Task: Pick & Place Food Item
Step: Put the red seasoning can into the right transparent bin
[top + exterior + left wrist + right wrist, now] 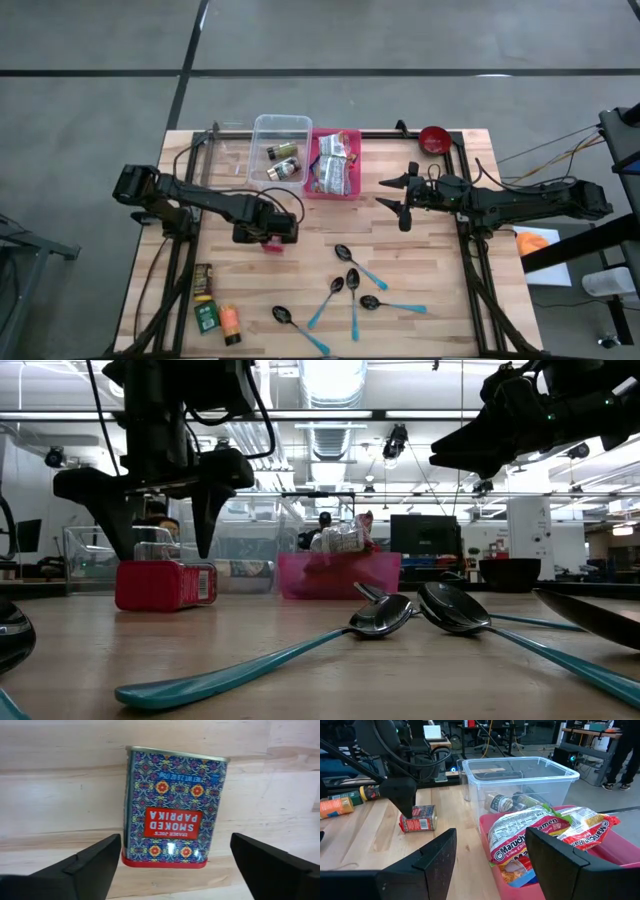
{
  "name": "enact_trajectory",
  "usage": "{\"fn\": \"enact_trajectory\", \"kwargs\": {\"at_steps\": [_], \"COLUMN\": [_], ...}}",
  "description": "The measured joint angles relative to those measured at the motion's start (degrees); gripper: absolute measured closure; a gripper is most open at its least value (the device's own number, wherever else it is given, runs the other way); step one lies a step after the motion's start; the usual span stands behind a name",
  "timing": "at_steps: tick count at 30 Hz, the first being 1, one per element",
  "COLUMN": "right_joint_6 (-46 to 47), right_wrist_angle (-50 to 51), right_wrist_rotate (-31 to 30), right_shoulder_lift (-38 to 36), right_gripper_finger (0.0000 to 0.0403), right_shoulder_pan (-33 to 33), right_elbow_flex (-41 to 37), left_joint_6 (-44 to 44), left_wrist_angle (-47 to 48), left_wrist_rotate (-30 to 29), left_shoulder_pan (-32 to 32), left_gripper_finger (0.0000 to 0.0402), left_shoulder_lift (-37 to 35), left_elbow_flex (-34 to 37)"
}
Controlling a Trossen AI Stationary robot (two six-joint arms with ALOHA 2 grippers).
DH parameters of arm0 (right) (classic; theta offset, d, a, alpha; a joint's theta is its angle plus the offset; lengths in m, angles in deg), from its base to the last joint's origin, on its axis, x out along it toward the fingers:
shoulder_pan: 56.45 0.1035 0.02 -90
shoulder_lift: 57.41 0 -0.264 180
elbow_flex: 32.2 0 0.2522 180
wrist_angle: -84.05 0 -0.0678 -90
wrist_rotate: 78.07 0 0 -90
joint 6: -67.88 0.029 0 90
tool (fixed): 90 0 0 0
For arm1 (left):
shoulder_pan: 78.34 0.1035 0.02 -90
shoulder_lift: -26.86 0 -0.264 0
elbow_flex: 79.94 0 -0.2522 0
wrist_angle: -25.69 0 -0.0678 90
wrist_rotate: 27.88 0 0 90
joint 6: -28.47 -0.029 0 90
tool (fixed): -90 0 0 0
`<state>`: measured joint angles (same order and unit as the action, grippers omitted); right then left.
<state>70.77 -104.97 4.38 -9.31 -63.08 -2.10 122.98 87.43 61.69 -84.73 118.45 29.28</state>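
Note:
A smoked paprika tin [172, 807], with a blue pattern and a red base, lies flat on its broad side on the wooden table [430, 270]. It shows as a red block in the low view [165, 585] and under the arm in the high view [272, 246]. My left gripper [176, 842] points straight down over it and is open. Its two fingers [205, 510] stand wide on either side of the tin without touching it. My right gripper [398, 200] hangs open above the table's right part, level and facing the bins, with nothing between its fingers [437, 860].
A clear bin [280, 130] with spice jars and a pink bin [352, 190] with ramen packets stand at the far middle. A red bowl [433, 138] sits at the far right. Several teal-handled spoons [352, 290] lie near the front, and spice jars [212, 305] lie at the front left.

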Motion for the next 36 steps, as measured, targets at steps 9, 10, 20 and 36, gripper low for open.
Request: {"fn": "enact_trajectory", "kwargs": {"at_steps": [9, 10, 20, 36], "right_joint_6": [0.03, -0.04, -0.03, 0.05], "right_wrist_angle": [-0.01, -0.01, -0.01, -0.01], "right_wrist_rotate": [-0.02, -0.01, -0.02, -0.01], "right_shoulder_lift": [0.02, 0.02, 0.00, 0.02], "right_gripper_finger": [0.0168, 0.0168, 0.0168, 0.0168], "right_shoulder_pan": [0.00, 0.00, 0.00, 0.01], "right_elbow_flex": [0.00, 0.00, 0.00, 0.00], "left_joint_6": [-2.05, -2.58, -3.22, -6.59], "left_wrist_angle": [-0.12, -0.19, -0.17, -0.82], "left_wrist_rotate": [0.00, 0.00, 0.00, -4.57], "left_shoulder_pan": [0.00, 0.00, 0.00, -0.02], "left_gripper_finger": [0.0004, 0.0004, 0.0004, 0.0004], "left_shoulder_lift": [0.00, 0.00, 0.00, 0.07], "left_elbow_flex": [0.00, 0.00, 0.00, 0.82]}}
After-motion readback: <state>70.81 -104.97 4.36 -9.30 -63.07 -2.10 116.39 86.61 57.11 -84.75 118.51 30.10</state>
